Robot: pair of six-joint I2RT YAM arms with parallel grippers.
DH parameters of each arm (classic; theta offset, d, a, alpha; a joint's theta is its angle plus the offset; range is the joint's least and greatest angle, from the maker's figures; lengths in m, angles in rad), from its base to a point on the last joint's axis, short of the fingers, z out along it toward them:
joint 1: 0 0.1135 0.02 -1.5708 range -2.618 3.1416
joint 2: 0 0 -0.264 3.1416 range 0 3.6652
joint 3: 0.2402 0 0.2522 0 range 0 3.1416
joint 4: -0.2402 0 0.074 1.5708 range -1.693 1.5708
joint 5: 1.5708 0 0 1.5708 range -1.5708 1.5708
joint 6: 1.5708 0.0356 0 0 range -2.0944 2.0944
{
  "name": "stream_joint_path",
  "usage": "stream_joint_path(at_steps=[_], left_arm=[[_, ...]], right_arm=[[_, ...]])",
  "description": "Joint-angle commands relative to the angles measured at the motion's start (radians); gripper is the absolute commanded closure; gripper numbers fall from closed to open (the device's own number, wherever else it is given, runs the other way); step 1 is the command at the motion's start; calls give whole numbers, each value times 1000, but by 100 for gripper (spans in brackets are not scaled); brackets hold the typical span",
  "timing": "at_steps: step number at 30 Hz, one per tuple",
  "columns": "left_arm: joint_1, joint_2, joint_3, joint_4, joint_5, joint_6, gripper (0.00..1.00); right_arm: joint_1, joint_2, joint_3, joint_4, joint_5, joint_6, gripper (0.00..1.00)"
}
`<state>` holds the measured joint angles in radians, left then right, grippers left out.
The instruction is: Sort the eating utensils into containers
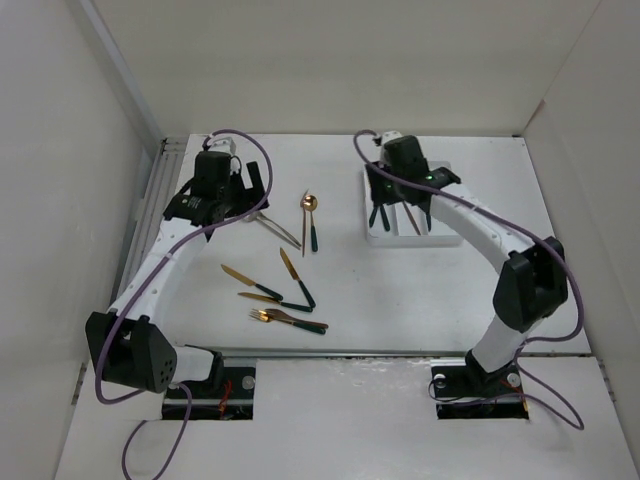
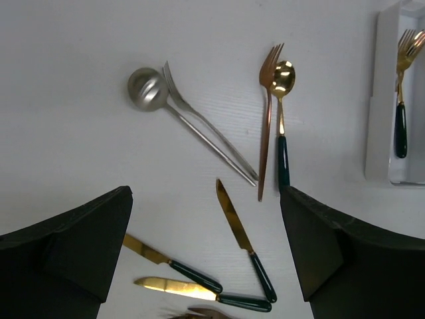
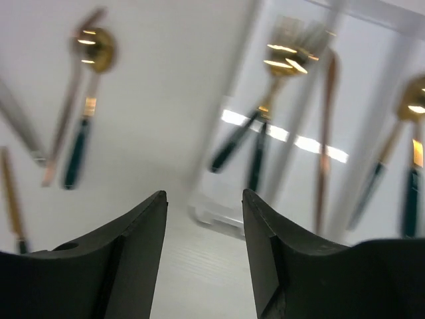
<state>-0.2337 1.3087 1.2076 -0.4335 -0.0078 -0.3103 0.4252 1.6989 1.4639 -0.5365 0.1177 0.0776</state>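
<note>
no readable text, labels or signs

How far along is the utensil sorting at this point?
Done: several forks and spoons lie in separate compartments of the white tray. In hand: nothing; the right gripper hangs open over the tray, the left gripper open over the table. Left: a silver spoon and silver fork, a copper fork, a gold spoon, three knives and loose forks near the arms' bases.
</note>
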Motion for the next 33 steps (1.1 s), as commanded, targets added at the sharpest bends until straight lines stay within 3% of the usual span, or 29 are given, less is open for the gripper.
stream_joint_path(at_steps=[1, 6, 13, 31, 33], left_arm=[[10, -35, -20, -20, -38, -50, 8], [10, -35, -20, -21, -47, -50, 8], [19, -45, -20, -21, -57, -32, 8], [19, -72, -40, -21, -38, -41, 8], [28, -81, -40, -21, -38, -41, 8]], right_arm=[[114, 51, 53, 110, 22, 106, 45], [244, 272, 299, 72, -6, 209, 45], [303, 508, 466, 30, 50, 209, 46], [340, 646, 431, -29, 125, 188, 61], [340, 637, 408, -16, 116, 188, 68]])
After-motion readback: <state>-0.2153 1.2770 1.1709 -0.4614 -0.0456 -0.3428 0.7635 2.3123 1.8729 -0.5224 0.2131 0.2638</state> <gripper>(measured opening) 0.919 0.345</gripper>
